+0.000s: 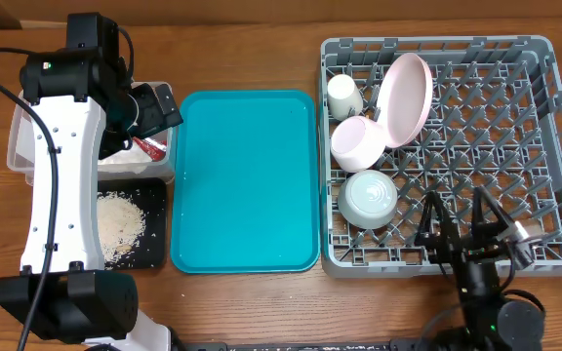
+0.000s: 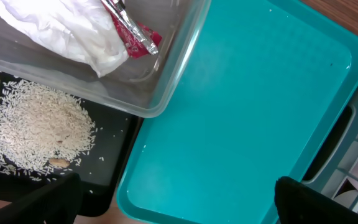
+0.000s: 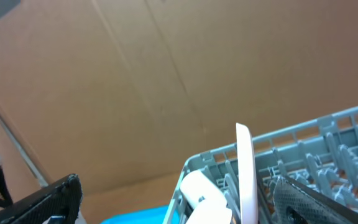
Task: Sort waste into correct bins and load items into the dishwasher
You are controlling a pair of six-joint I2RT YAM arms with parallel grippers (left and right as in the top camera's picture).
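Rack [image 1: 544,60] check: grey moulded plastic, square, with lattice walls and a grid of upright pegs, on the right arm's side of the wooden table [image 1: 261,19]. You have four dishes in its columns nearest the teal tray [image 1: 245,180]. The round pale pink plate [image 1: 405,97] is glossy, standing on edge and leaning. The small white cup [image 1: 343,95] sits just beside it in the far corner. The pink bowl [image 1: 359,143] is tipped on its side, touching the plate. The whitish pale-green bowl [image 1: 368,198] is smooth and sits nearest the arm bases. The teal tray is smooth plastic with rounded corners and a raised rim, and lies between the rack and the bins. The clear tub [image 2: 173,74] is thin, transparent and round-cornered. It holds the crumpled white napkin [image 2: 61,31] and the crinkled red wrapper [image 2: 138,38], which has a shiny silver edge and touches the napkin. The black tray [image 1: 154,255] is shallow and matte, just beside the tub's near wall. It carries a low mound of loose rice [image 2: 33,130], with stray grains scattered around the mound. Your left gripper [image 1: 152,107] hangs over the tub, fingers wide apart, nothing between them. Your right gripper [image 1: 457,219] hangs over the rack's near edge, fingers likewise spread and gripping nothing.
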